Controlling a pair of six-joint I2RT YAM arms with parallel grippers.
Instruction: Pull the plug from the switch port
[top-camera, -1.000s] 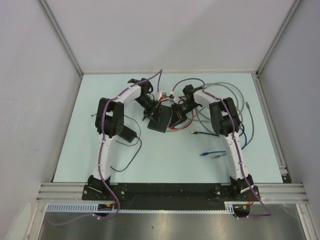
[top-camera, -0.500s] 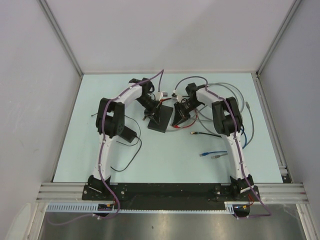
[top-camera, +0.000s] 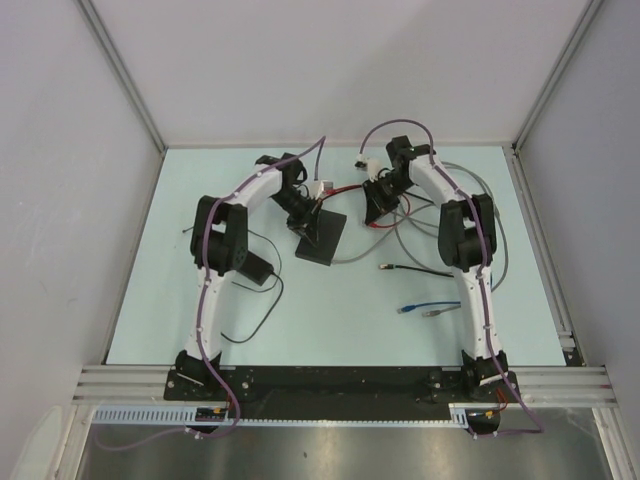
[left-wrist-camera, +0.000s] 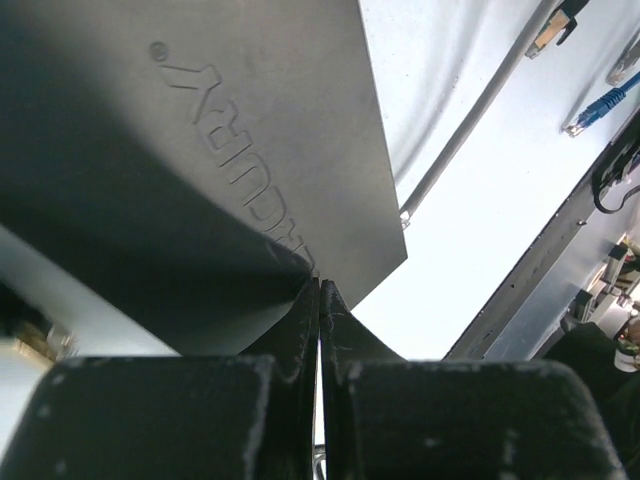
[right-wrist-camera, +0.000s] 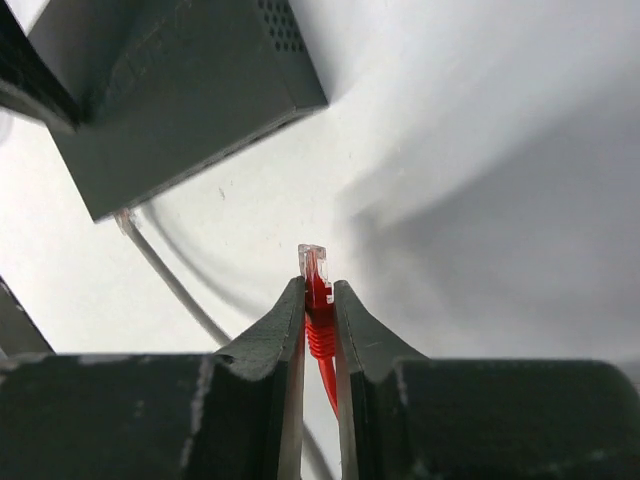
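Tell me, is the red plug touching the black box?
Apart. The right wrist view shows the red plug pinched in the right gripper, with bare table between its clear tip and the switch.

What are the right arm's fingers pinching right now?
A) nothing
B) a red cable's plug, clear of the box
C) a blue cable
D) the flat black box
B: in the right wrist view the fingers clamp the red plug, which sits apart from the switch.
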